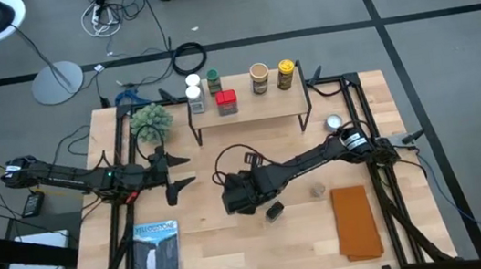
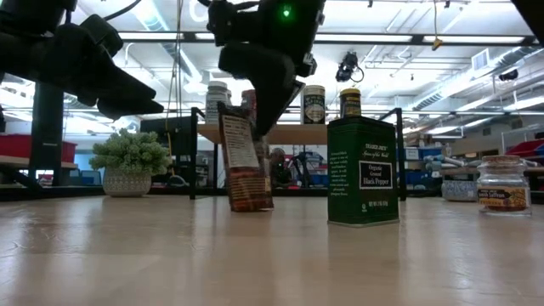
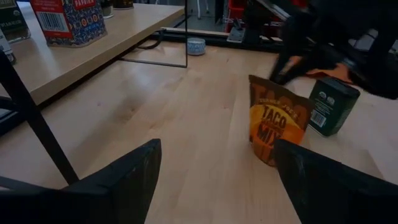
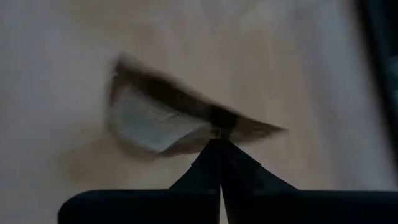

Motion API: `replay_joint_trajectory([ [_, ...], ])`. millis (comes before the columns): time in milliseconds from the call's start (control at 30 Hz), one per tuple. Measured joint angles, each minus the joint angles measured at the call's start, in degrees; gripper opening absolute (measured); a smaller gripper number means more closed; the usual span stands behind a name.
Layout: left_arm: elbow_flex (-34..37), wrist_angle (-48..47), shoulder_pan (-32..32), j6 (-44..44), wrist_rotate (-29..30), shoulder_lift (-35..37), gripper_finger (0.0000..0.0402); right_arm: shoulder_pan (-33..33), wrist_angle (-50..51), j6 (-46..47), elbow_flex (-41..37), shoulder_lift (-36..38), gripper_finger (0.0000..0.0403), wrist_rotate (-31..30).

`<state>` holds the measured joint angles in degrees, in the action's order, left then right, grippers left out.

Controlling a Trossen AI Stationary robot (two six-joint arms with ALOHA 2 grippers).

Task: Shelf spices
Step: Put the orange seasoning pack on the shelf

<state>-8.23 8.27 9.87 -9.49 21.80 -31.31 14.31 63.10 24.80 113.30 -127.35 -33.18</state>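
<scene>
Right claw [image 1: 246, 196] is shut just by the taco mix packet's [image 3: 278, 127] top edge at frame center; shelf [image 1: 246, 106] sits straight above; left claw [image 1: 174, 170] gapes idle.

Five spice containers [image 1: 226, 102] shelved, three [image 2: 363, 172] off

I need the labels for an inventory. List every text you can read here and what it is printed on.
"TACO MIX": orange packet, standing on the table.
"TRADER JOE'S", "Organic Ground Black Pepper": dark green tin on the table.
Red tin on the shelf: lettering cut off and blurred, unreadable.
Small glass jar on the table: label too small to read.
Jars on the shelf and the book: print too small to read.
</scene>
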Motion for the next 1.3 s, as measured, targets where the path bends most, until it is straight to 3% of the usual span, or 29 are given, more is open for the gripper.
replay_joint_trajectory([
  [100, 0.0, 0.0, 0.0, 0.0, 0.0, 0.0, 0.0317, -0.5, 0.0, -1.4, 0.0, 0.0, 0.0000, -2.7],
  [300, 0.0, 0.0, 0.0, 0.1, 0.0, 0.0, 0.0317, 0.2, 2.6, 0.3, 0.0, 0.0, 0.0000, -1.0],
  [533, 0.0, 0.1, 0.0, 0.2, 0.0, 0.0, 0.0317, 3.1, 10.2, 10.9, -0.1, 2.6, 0.0000, -3.4],
  [667, 0.0, 1.2, 0.0, 0.2, 0.0, 0.0, 0.0317, 5.0, 6.0, 11.2, -0.1, 4.8, 0.0000, -6.7],
  [800, 0.0, 1.1, 0.0, 0.2, 0.0, 0.0, 0.0317, 6.3, -1.7, 5.8, 0.0, 5.4, 0.0000, -8.9],
  [1033, 0.0, 1.1, 0.0, 0.2, 0.0, 0.0, 0.0317, 5.6, -15.5, -5.0, -1.4, 4.8, 0.0000, 3.1],
  [1300, 0.0, 1.1, 0.0, 0.2, 0.0, 0.0, 0.0317, 3.5, -14.8, -2.6, -5.2, 4.7, 0.0000, 9.1],
])
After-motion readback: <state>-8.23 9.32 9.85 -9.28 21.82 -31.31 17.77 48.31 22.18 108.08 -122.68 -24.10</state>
